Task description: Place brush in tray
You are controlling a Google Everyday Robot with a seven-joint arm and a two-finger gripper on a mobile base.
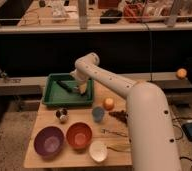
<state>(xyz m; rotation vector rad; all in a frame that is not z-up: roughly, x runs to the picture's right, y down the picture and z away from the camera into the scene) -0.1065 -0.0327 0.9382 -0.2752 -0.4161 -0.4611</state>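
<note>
The green tray [51, 97] stands at the back left of the wooden table. The dark brush [65, 86] lies slanted inside the tray, left of its middle. My gripper [82, 89] hangs over the right part of the tray, just right of the brush's lower end. I cannot tell whether it touches the brush. The white arm [139, 100] reaches in from the lower right and bends down over the tray.
In front of the tray are a purple bowl [49, 141], an orange bowl [79, 135], a white bowl [98, 151], a blue cup [98, 114], an orange fruit [108, 103], a small metal object [62, 115], a silvery utensil [114, 132] and a yellowish piece [117, 147]. A pale ledge runs behind the table.
</note>
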